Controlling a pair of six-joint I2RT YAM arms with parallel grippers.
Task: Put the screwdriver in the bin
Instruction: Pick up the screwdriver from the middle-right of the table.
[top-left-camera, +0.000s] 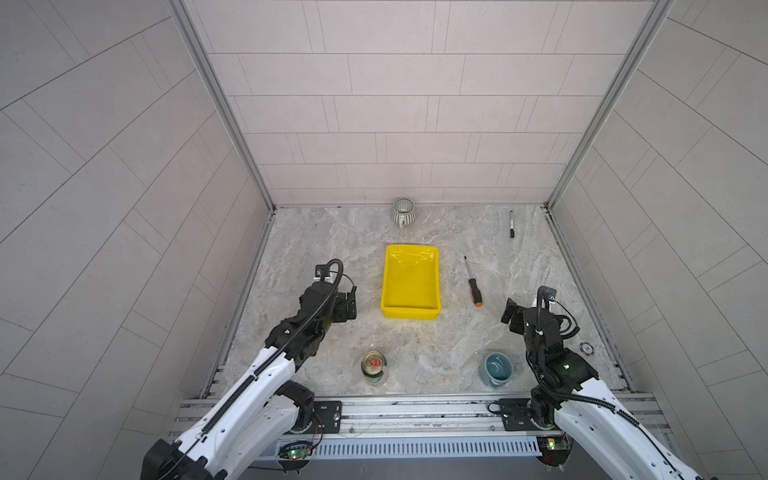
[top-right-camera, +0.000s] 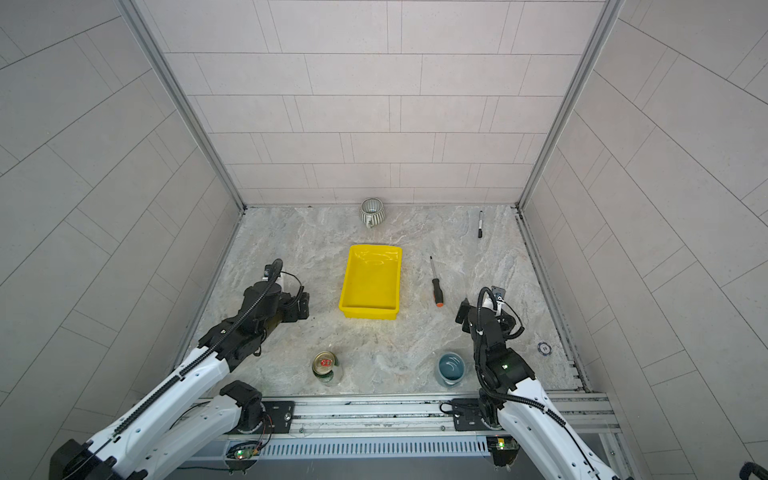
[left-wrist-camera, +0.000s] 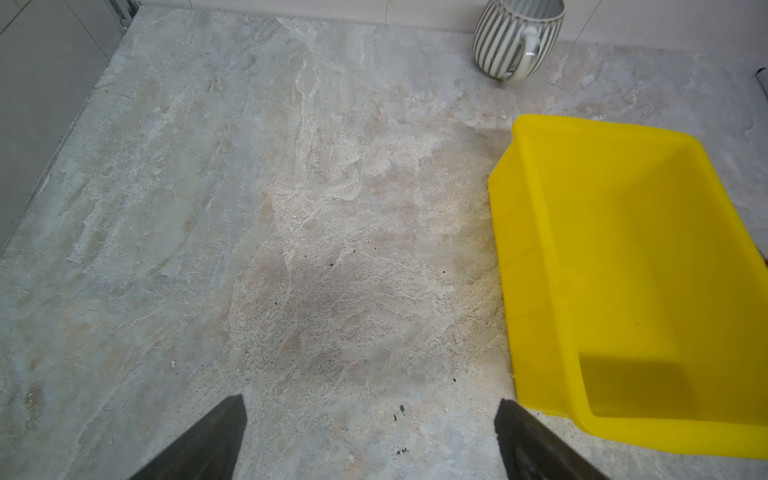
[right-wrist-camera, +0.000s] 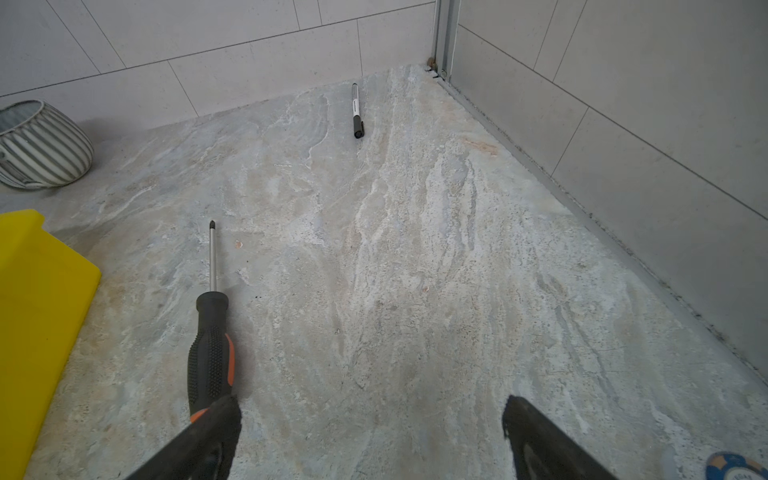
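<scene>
The screwdriver (top-left-camera: 473, 284) (top-right-camera: 436, 284) lies flat on the marble table just right of the bin, its metal shaft pointing to the back wall and its orange end toward me. The yellow bin (top-left-camera: 411, 309) (top-right-camera: 368, 311) stands mid-table with nothing in it. My right gripper (top-left-camera: 528, 299) (right-wrist-camera: 372, 401) hovers open a little right of and nearer than the screwdriver's handle (right-wrist-camera: 210, 353); one finger overlaps the orange end in the right wrist view. On the other side of the bin (left-wrist-camera: 623, 249), my left gripper (top-left-camera: 347, 303) (left-wrist-camera: 370, 401) is open over bare table.
A striped grey cup (top-left-camera: 403, 211) stands at the back wall and a black marker (top-left-camera: 511, 224) lies at the back right. Near the front edge are a green can (top-left-camera: 373, 365) and a blue-green cup (top-left-camera: 496, 368). A poker chip (top-left-camera: 586, 348) lies front right. Tiled walls enclose three sides.
</scene>
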